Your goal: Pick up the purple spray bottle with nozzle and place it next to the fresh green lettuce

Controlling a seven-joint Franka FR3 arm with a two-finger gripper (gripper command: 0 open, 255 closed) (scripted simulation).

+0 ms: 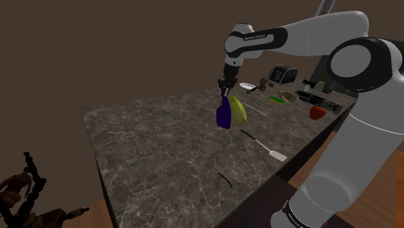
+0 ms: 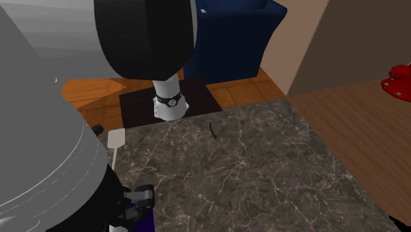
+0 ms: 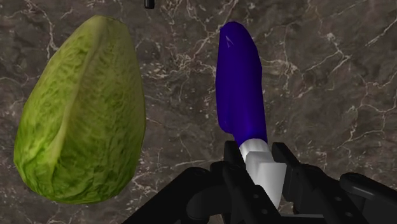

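Spray bottle (image 1: 224, 115): hung directly below the gripper (image 1: 224, 91), neck between the fingers, body pointing away from the hand over the counter (image 1: 162, 149).
Lettuce (image 1: 238, 111): lay on the counter just beside the bottle (touching or not, unclear).
Spatula (image 1: 264, 146): on the counter, between hand and stand.
Plate (image 1: 248, 85): on the counter, past the lettuce from the hand.

Dark countertop (image 1: 162, 149): veined marble-like stone, faint sheen. Purple spray bottle (image 3: 240, 89): smooth, glossy, probably plastic; nozzle (image 3: 262, 167) matt white. Green lettuce (image 3: 79, 114): crinkled, matt, leafy.
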